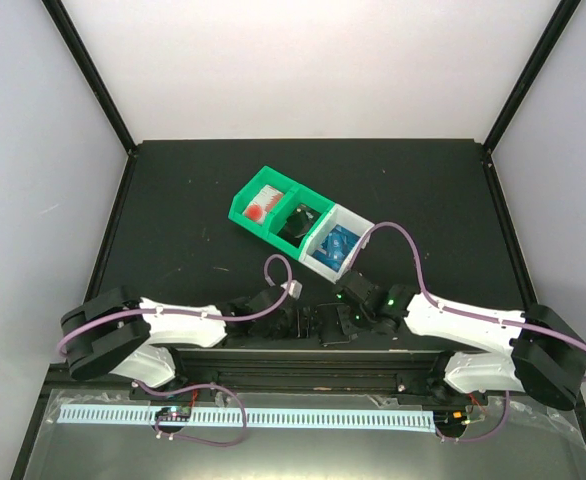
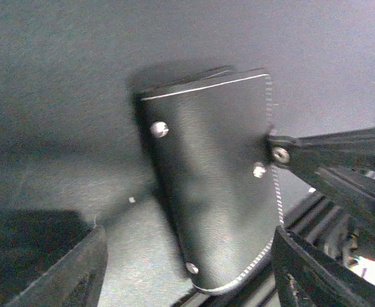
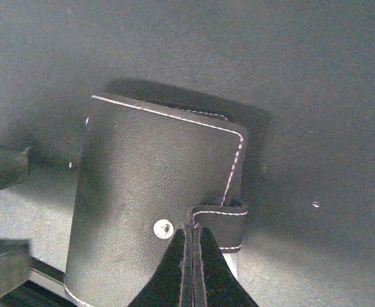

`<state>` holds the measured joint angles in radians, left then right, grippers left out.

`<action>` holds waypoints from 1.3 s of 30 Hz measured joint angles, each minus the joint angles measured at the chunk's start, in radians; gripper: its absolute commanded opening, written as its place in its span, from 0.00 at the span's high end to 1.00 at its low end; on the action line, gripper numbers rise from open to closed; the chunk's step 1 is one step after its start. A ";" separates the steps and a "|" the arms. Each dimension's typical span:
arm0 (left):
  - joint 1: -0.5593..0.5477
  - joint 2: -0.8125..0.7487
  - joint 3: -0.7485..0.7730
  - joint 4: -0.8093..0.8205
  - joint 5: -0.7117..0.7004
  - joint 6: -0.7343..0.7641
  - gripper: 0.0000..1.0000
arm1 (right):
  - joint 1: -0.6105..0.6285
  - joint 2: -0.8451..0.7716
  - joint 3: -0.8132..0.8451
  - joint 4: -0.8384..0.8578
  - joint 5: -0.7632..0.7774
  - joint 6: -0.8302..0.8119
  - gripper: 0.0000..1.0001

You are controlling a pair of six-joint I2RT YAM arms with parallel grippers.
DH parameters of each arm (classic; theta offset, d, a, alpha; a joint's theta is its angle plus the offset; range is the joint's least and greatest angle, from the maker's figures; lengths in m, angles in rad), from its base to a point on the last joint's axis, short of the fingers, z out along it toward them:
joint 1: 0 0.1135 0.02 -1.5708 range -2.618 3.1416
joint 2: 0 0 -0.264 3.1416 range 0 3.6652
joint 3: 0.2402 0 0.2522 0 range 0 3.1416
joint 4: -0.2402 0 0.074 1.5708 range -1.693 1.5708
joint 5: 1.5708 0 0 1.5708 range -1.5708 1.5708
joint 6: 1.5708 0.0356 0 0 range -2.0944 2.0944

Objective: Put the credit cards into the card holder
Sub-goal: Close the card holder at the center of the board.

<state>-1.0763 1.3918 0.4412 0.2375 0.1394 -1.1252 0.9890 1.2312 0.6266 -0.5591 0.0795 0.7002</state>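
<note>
The card holder (image 3: 155, 185) is a black folded wallet with white stitching and metal studs, lying on the dark table near its front edge (image 1: 330, 328). My right gripper (image 3: 192, 231) is shut on its strap clasp (image 3: 221, 220); it enters the left wrist view from the right (image 2: 303, 157). My left gripper (image 2: 191, 236) is open, its fingers wide on either side of the holder's (image 2: 213, 185) near end without touching it. Blue credit cards (image 1: 338, 243) lie in the white bin (image 1: 313, 262). In the top view the left gripper (image 1: 301, 320) and right gripper (image 1: 349, 318) flank the holder.
A green bin (image 1: 245, 212) adjoins the white one at mid-table; it holds a red and white item (image 1: 263, 203) and something dark. A black metal rail (image 2: 315, 211) runs along the table's front edge right in front of the holder.
</note>
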 measured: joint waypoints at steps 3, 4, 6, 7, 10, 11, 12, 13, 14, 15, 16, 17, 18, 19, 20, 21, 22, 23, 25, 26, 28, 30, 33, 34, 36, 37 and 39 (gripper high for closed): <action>-0.035 0.034 0.005 -0.019 -0.065 -0.019 0.36 | -0.003 -0.004 -0.014 0.025 -0.046 -0.021 0.99; -0.044 0.037 0.010 -0.021 -0.081 -0.024 0.38 | -0.003 -0.004 -0.017 0.032 -0.058 -0.026 0.99; -0.058 0.050 0.018 -0.022 -0.105 -0.032 0.41 | -0.003 -0.004 -0.017 0.043 -0.078 -0.035 0.99; -0.064 0.057 0.021 -0.020 -0.117 -0.036 0.43 | -0.003 -0.004 -0.017 0.048 -0.086 -0.039 0.99; -0.080 0.077 0.035 -0.019 -0.147 -0.047 0.51 | -0.003 -0.002 -0.016 0.051 -0.107 -0.051 0.99; -0.084 0.082 0.035 -0.020 -0.155 -0.052 0.53 | -0.003 0.001 -0.015 0.050 -0.109 -0.053 0.99; -0.089 0.087 0.038 -0.020 -0.163 -0.054 0.55 | -0.003 0.009 -0.012 0.049 -0.112 -0.057 0.99; -0.092 0.092 0.042 -0.022 -0.169 -0.058 0.56 | -0.003 0.016 -0.009 0.048 -0.114 -0.060 0.99; -0.095 0.097 0.045 -0.022 -0.173 -0.060 0.57 | -0.003 0.024 -0.006 0.047 -0.117 -0.065 0.99; -0.098 0.101 0.048 -0.023 -0.177 -0.063 0.58 | -0.003 0.030 -0.003 0.047 -0.119 -0.068 0.99; -0.099 0.105 0.050 -0.022 -0.180 -0.063 0.59 | -0.003 0.036 0.000 0.046 -0.121 -0.071 0.99; -0.100 0.108 0.051 -0.021 -0.182 -0.064 0.59 | -0.003 0.040 0.002 0.044 -0.122 -0.072 0.99; -0.101 0.109 0.052 -0.022 -0.185 -0.066 0.60 | -0.003 0.045 0.004 0.043 -0.124 -0.074 0.99; -0.103 0.111 0.053 -0.022 -0.187 -0.066 0.60 | -0.003 0.049 0.007 0.042 -0.125 -0.074 0.99; -0.103 0.113 0.054 -0.021 -0.188 -0.066 0.60 | -0.003 0.054 0.011 0.040 -0.126 -0.075 0.99; -0.104 0.114 0.055 -0.020 -0.189 -0.067 0.60 | -0.003 0.057 0.013 0.039 -0.126 -0.075 0.99; -0.104 0.114 0.055 -0.020 -0.189 -0.068 0.61 | -0.002 0.061 0.016 0.037 -0.127 -0.075 0.99; -0.104 0.114 0.055 -0.020 -0.190 -0.069 0.61 | -0.001 0.066 0.018 0.036 -0.128 -0.075 0.99; -0.104 0.114 0.055 -0.020 -0.191 -0.070 0.61 | 0.002 0.076 0.024 0.035 -0.130 -0.075 0.99; -0.104 0.115 0.055 -0.020 -0.191 -0.072 0.62 | 0.003 0.080 0.027 0.035 -0.130 -0.075 0.99; -0.104 0.115 0.055 -0.020 -0.192 -0.074 0.62 | 0.007 0.092 0.034 0.034 -0.131 -0.075 0.99; -0.104 0.116 0.055 -0.020 -0.192 -0.076 0.63 | 0.009 0.098 0.037 0.034 -0.132 -0.075 0.99; -0.104 0.116 0.055 -0.020 -0.192 -0.077 0.64 | 0.009 0.098 0.037 0.035 -0.134 -0.074 0.99; -0.104 0.116 0.055 -0.020 -0.192 -0.079 0.64 | 0.009 0.098 0.038 0.035 -0.135 -0.074 0.99; -0.104 0.116 0.055 -0.021 -0.192 -0.080 0.65 | 0.010 0.099 0.039 0.035 -0.135 -0.074 0.99; -0.104 0.116 0.054 -0.021 -0.192 -0.081 0.66 | 0.010 0.098 0.039 0.035 -0.135 -0.073 0.99; -0.104 0.118 0.054 -0.020 -0.191 -0.082 0.66 | 0.010 0.098 0.039 0.036 -0.136 -0.070 0.99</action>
<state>-1.1805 1.5097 0.4953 0.2173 -0.0517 -1.2072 0.9989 1.3296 0.6655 -0.5228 -0.0563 0.6304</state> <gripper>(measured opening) 0.346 0.010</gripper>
